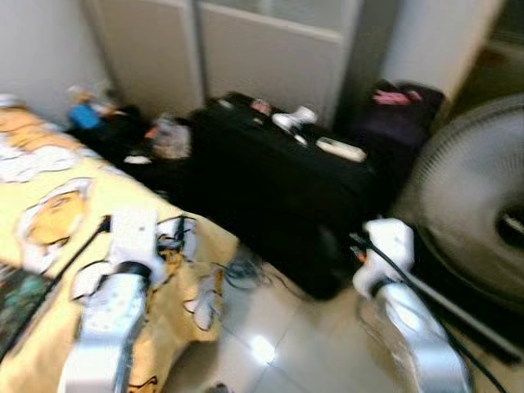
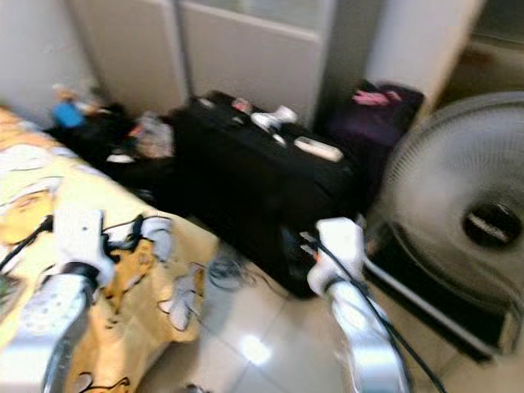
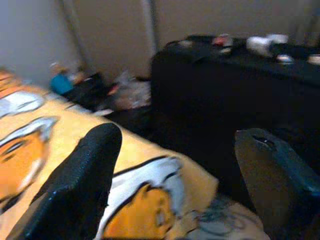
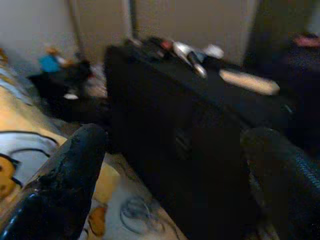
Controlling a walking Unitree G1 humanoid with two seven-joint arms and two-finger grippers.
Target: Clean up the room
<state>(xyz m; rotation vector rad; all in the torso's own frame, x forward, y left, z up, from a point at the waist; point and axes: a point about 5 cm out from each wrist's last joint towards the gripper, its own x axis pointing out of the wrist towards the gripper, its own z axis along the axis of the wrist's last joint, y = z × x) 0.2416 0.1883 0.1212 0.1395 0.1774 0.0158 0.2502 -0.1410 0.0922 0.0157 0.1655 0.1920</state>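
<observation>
The picture is blurred. A black suitcase (image 1: pixel 278 180) stands on the floor ahead, with a white remote-like bar (image 1: pixel 341 149) and other small white items (image 1: pixel 293 120) on its top. My left gripper (image 3: pixel 177 135) hovers over the corner of the yellow cartoon bedsheet (image 1: pixel 57 213), open, with nothing between its fingers. To the right of that, my right gripper (image 4: pixel 175 135) is held over the tiled floor facing the suitcase, also open and empty. A tangle of cable (image 1: pixel 241 270) lies on the floor by the bed corner.
A large standing fan (image 1: pixel 475 205) fills the right side. A dark bag with something pink on it (image 1: pixel 397 102) stands behind the suitcase. Clutter with a blue item (image 1: pixel 84 116) and a plastic bag (image 1: pixel 169 137) lies by the back wall. Pale closet doors (image 1: pixel 270 49) stand behind.
</observation>
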